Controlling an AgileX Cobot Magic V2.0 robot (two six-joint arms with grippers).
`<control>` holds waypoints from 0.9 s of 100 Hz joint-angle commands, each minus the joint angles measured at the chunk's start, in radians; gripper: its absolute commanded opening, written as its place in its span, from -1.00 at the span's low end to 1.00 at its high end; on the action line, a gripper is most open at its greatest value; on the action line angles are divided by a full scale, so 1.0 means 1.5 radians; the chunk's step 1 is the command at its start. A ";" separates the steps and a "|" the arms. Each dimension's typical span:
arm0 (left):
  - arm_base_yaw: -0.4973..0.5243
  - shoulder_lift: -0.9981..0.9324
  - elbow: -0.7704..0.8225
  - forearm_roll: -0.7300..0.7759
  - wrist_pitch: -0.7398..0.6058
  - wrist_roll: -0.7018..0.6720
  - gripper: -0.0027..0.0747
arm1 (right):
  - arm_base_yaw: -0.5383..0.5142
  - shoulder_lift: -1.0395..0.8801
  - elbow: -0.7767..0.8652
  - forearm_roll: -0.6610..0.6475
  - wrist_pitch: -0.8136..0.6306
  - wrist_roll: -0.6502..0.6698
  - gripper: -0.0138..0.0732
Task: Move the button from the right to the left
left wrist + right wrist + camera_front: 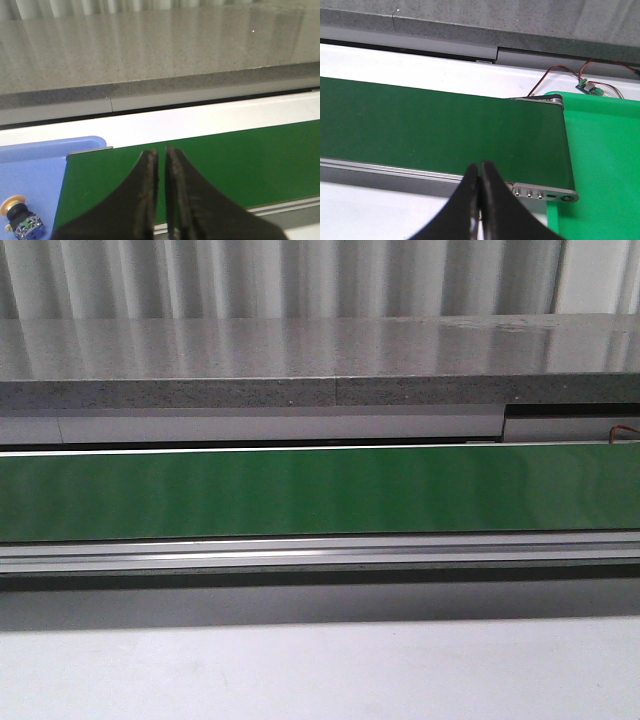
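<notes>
The button (20, 220) shows only in the left wrist view. It lies on its side in a blue tray (35, 170) at the left end of the green conveyor belt (250, 160), orange-yellow cap up, blue-and-clear body below. My left gripper (161, 152) hovers over the belt, off to the side of the button, shut to a thin slit with nothing in it. My right gripper (479, 167) is shut and empty above the belt's near rail, close to its right end. Neither gripper appears in the front view.
The green belt (320, 490) runs across the front view between metal rails. A grey stone counter (300, 360) stands behind it. A bright green tray (605, 165) sits past the belt's right end, near a small circuit board with red wires (590, 87).
</notes>
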 commanded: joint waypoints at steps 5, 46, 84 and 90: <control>-0.007 -0.026 -0.012 -0.020 -0.040 -0.004 -0.98 | 0.000 0.002 -0.018 0.001 -0.045 -0.005 -0.84; -0.007 -0.028 -0.012 -0.020 -0.040 -0.004 -0.98 | 0.000 0.002 -0.018 0.001 -0.045 -0.005 -0.84; -0.023 -0.053 0.043 0.038 -0.112 -0.052 -0.98 | 0.000 0.002 -0.018 0.001 -0.045 -0.005 -0.84; -0.034 -0.068 0.061 0.110 -0.127 -0.141 -0.98 | 0.000 0.002 -0.018 0.001 -0.045 -0.005 -0.84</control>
